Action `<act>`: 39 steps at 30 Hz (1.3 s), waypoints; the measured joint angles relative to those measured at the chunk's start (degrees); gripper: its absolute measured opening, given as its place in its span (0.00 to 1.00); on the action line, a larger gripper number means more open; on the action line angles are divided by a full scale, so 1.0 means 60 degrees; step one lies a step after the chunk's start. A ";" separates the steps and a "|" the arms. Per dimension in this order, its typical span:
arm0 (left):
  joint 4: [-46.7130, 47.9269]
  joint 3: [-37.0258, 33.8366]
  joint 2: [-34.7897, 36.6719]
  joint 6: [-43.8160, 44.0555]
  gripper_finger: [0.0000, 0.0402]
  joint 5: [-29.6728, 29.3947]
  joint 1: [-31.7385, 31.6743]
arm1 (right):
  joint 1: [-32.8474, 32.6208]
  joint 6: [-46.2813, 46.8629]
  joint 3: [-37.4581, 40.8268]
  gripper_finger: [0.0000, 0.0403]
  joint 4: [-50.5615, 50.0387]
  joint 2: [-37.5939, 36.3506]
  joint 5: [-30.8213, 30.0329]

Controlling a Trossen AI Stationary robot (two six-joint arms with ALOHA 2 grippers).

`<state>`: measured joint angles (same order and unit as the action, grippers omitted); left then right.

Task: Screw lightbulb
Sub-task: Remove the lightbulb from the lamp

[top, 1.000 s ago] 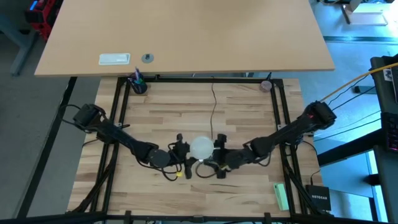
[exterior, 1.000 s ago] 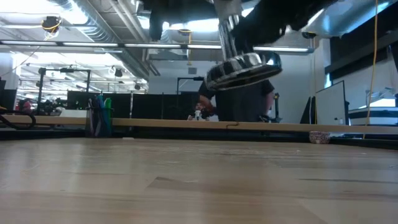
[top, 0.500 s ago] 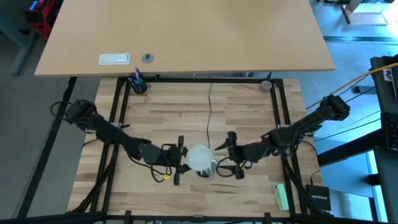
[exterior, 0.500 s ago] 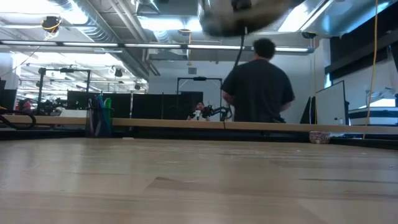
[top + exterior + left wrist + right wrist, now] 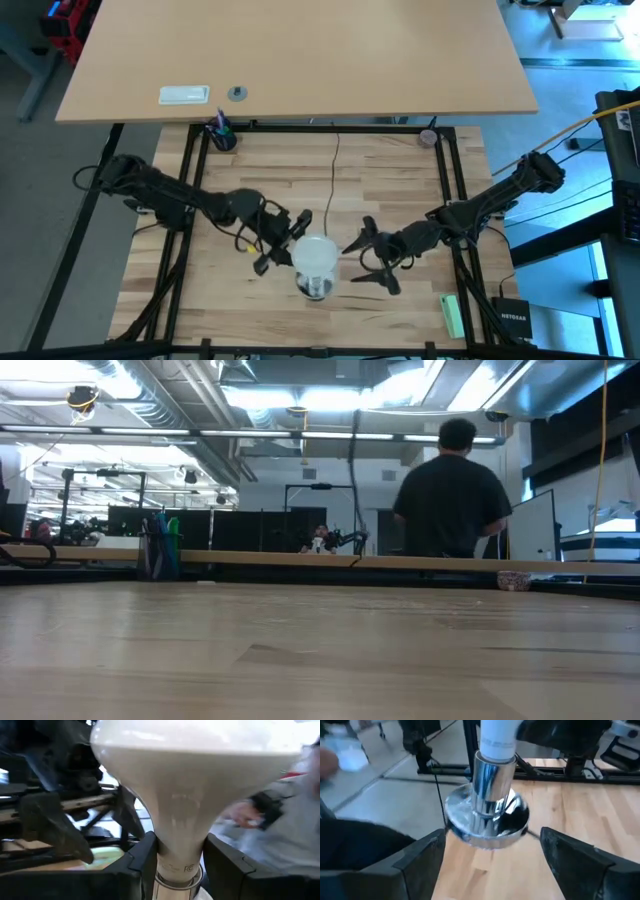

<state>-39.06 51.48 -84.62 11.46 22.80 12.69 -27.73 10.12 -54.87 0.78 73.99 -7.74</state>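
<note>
The left gripper (image 5: 283, 238) is clamped on the neck of 1 lightbulb (image 5: 316, 256), held raised off the table (image 5: 400, 190). Just below its fingers, 1 silver socket (image 5: 487, 817) hangs from the bulb's base, trailing 1 thin black cord (image 5: 334, 170). The right gripper (image 5: 372, 256), jaws spread wide and empty, sits just beside the socket. The bulb looks seated, possibly not fully; judged next: the right gripper regrips the socket for another turn.
</note>
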 joint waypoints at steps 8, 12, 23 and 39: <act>-0.0144 0.0000 -0.0015 -0.0245 0.30 0.0874 -0.0326 | 0.0028 0.0823 0.0000 0.82 0.2213 0.0672 -0.0441; -0.0174 0.0000 -0.0015 -0.0407 0.23 0.0883 -0.0317 | 0.0392 0.0276 0.0004 0.82 0.2905 0.1347 -0.0281; 0.3754 -0.0015 -0.0063 -0.0203 0.14 -0.3436 -0.0346 | 0.1281 0.0804 0.0017 0.81 0.2538 0.2713 -0.1785; 0.4752 -0.0146 0.0165 0.0802 0.33 -0.5016 -0.0544 | 0.1749 0.0592 0.0018 0.81 0.0827 0.2482 -0.1679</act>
<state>-10.54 50.61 -83.63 16.27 -7.30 9.42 -17.23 13.67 -54.76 5.74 88.88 -17.81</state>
